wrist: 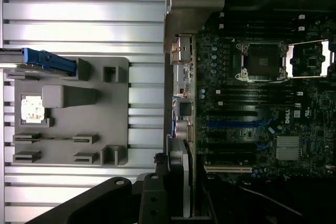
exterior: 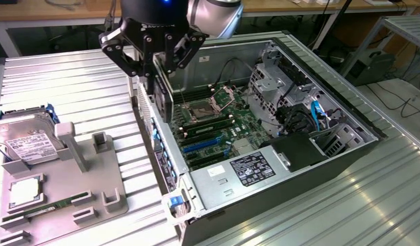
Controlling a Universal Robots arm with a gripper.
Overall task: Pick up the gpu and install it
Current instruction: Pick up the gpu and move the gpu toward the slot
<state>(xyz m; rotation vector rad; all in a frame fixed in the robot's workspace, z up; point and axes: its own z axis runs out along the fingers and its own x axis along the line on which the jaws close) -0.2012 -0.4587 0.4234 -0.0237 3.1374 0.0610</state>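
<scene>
- Gripper (exterior: 159,65) at the upper centre of the exterior view, fingers clenched on the gpu (exterior: 163,97).
- gpu hangs upright, dark face showing, over the open computer case (exterior: 278,205) by its wall on the exterior view's left, above the motherboard (exterior: 224,130); seemingly not seated, hard to tell.
- Grey holder tray (exterior: 93,179) at lower left carries a hard drive (exterior: 25,143) and a memory stick (exterior: 42,209).

Matt gpu (exterior: 162,102); glossy, ribbed metal table (exterior: 73,87).
</scene>
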